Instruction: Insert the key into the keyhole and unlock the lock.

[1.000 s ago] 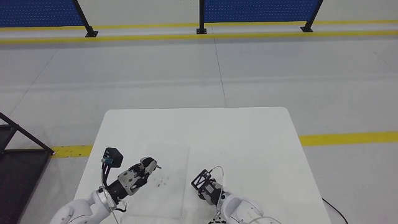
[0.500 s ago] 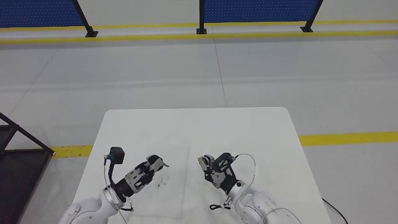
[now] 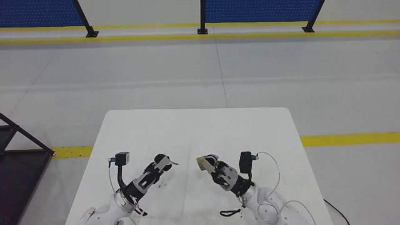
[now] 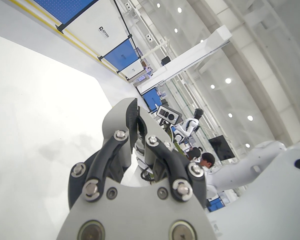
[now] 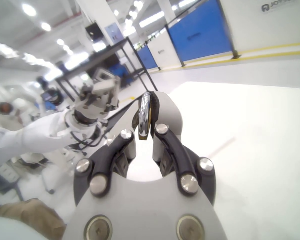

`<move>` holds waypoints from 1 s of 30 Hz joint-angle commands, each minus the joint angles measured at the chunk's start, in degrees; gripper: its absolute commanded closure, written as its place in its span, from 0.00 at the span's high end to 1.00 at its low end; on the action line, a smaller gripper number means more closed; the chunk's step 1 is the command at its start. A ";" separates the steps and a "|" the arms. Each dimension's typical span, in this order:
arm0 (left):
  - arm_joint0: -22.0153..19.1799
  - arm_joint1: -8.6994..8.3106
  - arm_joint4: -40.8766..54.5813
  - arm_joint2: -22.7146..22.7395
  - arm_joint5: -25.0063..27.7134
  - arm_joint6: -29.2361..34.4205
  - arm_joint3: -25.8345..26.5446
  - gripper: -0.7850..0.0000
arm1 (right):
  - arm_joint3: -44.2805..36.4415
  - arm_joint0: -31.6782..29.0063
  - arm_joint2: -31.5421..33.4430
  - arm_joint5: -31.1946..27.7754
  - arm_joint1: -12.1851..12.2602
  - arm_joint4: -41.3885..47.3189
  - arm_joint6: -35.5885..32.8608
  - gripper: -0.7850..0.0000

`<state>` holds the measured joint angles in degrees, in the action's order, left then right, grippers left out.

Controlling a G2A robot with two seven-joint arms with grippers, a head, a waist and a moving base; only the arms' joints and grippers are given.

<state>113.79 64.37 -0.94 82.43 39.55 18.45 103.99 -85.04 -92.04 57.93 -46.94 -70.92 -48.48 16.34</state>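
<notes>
Right tool [image 3: 209,163] is clamped on the lock [image 5: 143,119]; brass body pinched between the pads, chrome shackle showing alongside; lock is held up above the table [image 3: 250,131], not resting on it.

Left tool [image 3: 164,161] sits just to the left of the lock, pointed at it, with a clear gap between; its fingers are closed on a thin sliver poking out toward the lock, which I take to be the key [image 3: 172,161]; in my left wrist view the pads are pressed together with something dark between them, too little showing to read the blade's orientation.

Step in hand, as I judge it: both parts grasped and lifted, lining up for insertion; key not yet in. I can't see the keyhole, so I can't tell which face of the lock carries it or whether it points at the key.

Next move calls for:
- keyhole face turned square to the key tip
- blade on the slot axis and rolled to match
- a slow straight push toward the lock, right tool holding firm
- twist only after full seating

Risks: purchase on the key looks small, so it may slip in the pads; a tilted entry could jam or swivel the lock in my right tool.
</notes>
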 commanded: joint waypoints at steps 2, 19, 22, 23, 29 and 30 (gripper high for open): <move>0.18 0.16 1.43 -1.22 1.43 -0.85 0.06 0.00 | 0.98 0.81 -0.39 -5.48 0.15 3.47 -1.60 0.00; 0.08 0.15 0.20 -1.46 1.87 -1.37 0.20 0.00 | 2.18 2.40 -0.17 -9.93 0.47 8.25 -4.84 0.00; 0.08 0.15 0.20 -1.46 1.87 -1.37 0.20 0.00 | 2.18 2.40 -0.17 -9.93 0.47 8.25 -4.84 0.00; 0.08 0.15 0.20 -1.46 1.87 -1.37 0.20 0.00 | 2.18 2.40 -0.17 -9.93 0.47 8.25 -4.84 0.00; -0.41 0.25 0.55 -2.00 0.90 -1.87 0.15 0.00 | 1.83 2.47 -1.11 -8.13 0.18 9.31 -4.83 0.00; -0.70 0.33 0.71 -2.34 0.82 -2.46 -0.06 0.00 | 2.11 2.59 -1.76 -8.04 -0.01 9.93 -4.63 0.00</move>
<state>113.41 64.62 -0.42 80.50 40.66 16.56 104.13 -83.16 -89.58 56.80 -55.28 -70.76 -39.16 11.54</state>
